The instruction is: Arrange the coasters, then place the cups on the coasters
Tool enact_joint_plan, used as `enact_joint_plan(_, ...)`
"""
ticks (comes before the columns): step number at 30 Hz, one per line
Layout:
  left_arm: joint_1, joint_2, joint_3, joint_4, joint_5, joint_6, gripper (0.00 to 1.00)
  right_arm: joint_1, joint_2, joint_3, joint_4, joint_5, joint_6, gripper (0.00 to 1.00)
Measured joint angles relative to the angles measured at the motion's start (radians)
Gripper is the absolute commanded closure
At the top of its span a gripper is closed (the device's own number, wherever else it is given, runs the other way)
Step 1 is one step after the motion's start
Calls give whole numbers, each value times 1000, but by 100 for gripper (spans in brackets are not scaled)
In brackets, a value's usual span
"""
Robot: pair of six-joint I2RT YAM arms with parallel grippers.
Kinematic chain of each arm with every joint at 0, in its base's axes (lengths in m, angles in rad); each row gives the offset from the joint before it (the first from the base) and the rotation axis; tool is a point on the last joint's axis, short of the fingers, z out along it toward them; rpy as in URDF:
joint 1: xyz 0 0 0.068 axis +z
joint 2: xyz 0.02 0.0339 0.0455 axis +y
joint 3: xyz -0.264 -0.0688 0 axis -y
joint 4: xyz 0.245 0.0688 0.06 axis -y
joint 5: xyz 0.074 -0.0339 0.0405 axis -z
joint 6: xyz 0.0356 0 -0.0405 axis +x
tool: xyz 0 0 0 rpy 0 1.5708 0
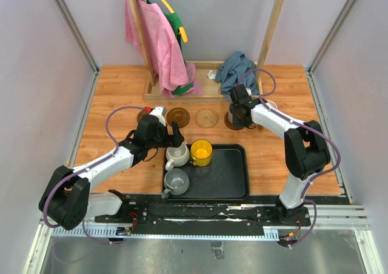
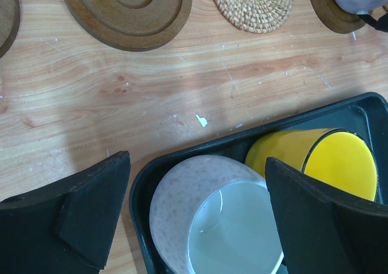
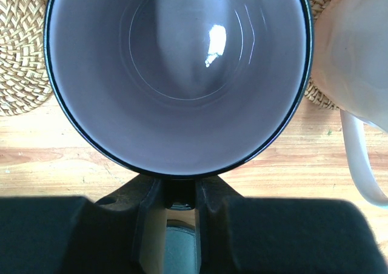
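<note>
My left gripper [image 2: 203, 225] hangs open over the black tray [image 2: 182, 156], its fingers on either side of the off-white cup [image 2: 182, 207]; it touches nothing. The yellow cup [image 1: 201, 153] and the grey cup [image 1: 176, 181] stand in the same tray. On the wood behind lie two dark brown coasters [image 2: 130, 10] and a tan woven coaster [image 1: 206, 117]. My right gripper [image 3: 180, 204] is shut on the handle of the lilac cup [image 3: 179, 74], which rests on a dark coaster [image 2: 330, 13]. A pale pink cup [image 3: 354, 56] stands on a woven coaster [image 3: 321, 95] beside it.
A wooden rack [image 1: 182, 89] with pink and green clothes stands at the back. A blue cloth [image 1: 236, 68] lies by its right post. Grey walls close in the left, right and far sides of the table [image 1: 273, 159].
</note>
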Motion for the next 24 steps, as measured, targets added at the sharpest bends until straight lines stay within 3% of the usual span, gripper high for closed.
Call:
enact_joint_plan(17,0,0,0,0,0,0,3,0,0,0,0,-18,18,99)
enact_joint_plan(24,0,0,0,0,0,0,3,0,0,0,-1,-18,23,89)
